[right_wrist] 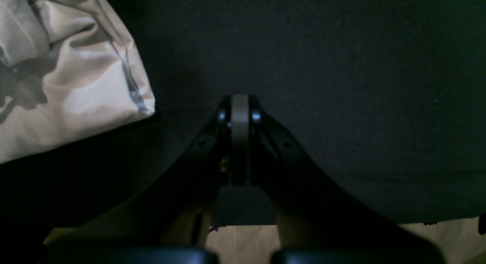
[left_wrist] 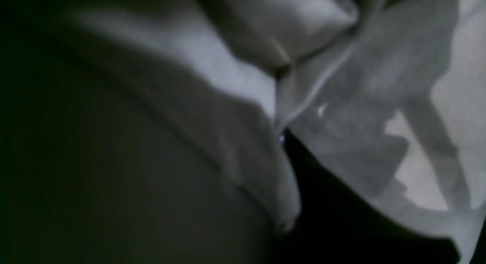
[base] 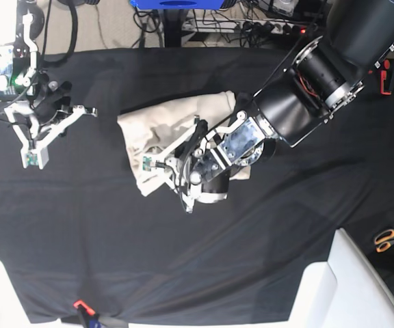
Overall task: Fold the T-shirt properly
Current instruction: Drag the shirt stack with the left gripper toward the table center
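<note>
The cream T-shirt [base: 176, 119] lies folded in a rough, wrinkled rectangle on the black table cloth [base: 115, 232], a little left of the middle. My left gripper [base: 176, 171] is down in the shirt's front edge. In the left wrist view the T-shirt [left_wrist: 228, 74] fills the frame and drapes over the fingers, with folds drawn into a pinch at the left gripper [left_wrist: 281, 136]. My right gripper [base: 50, 130] is far left, apart from the shirt. In the right wrist view the right gripper [right_wrist: 240, 104] is shut and empty over bare black cloth, with the T-shirt [right_wrist: 76, 85] at the upper left.
Orange-handled scissors [base: 388, 239] lie at the right edge. White panels [base: 347, 287] stand at the front corners. Cables and a power strip [base: 252, 27] run behind the table. The cloth's edge and beige floor [right_wrist: 243, 241] show below the right gripper.
</note>
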Motion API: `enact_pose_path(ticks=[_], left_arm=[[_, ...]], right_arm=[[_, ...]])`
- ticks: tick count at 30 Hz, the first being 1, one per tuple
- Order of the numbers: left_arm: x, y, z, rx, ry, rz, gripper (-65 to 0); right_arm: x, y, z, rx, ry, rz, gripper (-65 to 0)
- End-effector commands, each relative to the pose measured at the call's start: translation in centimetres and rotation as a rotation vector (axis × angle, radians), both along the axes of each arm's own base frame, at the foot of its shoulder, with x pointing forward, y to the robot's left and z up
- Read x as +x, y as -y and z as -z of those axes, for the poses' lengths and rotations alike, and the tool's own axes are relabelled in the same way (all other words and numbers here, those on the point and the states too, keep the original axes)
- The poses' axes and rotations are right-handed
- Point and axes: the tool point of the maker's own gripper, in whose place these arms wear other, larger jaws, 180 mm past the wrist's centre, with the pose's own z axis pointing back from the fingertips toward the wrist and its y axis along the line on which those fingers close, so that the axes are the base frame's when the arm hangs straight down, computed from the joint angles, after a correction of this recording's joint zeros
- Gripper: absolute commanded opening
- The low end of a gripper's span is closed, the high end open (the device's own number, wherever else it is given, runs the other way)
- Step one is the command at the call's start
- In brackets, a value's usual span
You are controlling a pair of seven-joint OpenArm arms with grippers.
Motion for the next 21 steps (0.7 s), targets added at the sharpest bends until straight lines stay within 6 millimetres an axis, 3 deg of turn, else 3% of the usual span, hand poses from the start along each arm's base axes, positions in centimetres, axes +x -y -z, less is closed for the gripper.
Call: enact_pose_path(ticks=[1, 2, 8, 12, 16, 21], left_arm=[[2.0, 0.5, -1.6, -0.014, 0.053, -0.002, -65.0], [2.1, 0.4, -1.7, -0.014, 0.054, -0.005, -62.5], [3.4, 0.5, -2.8, -0.017, 0.085, -0.004, -28.0], [4.4, 0.6, -3.6, -0.019, 0.107, -0.004, -10.2], [6.0, 0.6, -5.1, -0.023, 0.144, -0.007, -3.1], [9.0, 0.7, -8.0, -0.029, 0.217, -0.008, -2.8]], right_arm=[[0.8, 0.2, -0.9, -0.010, 0.041, -0.004, -64.8], [0.8, 0.2, -0.9, -0.010, 0.041, -0.004, -64.8], [0.8, 0.2, -0.9, -0.009, 0.041, -0.004, -64.8], [0.8, 0.2, -0.9, -0.009, 0.040, -0.004, -64.8], [0.7, 0.1, -0.9, -0.008, 0.038, -0.006, -64.8], [0.9, -0.4, -0.9, -0.001, 0.039, -0.020, -64.8]])
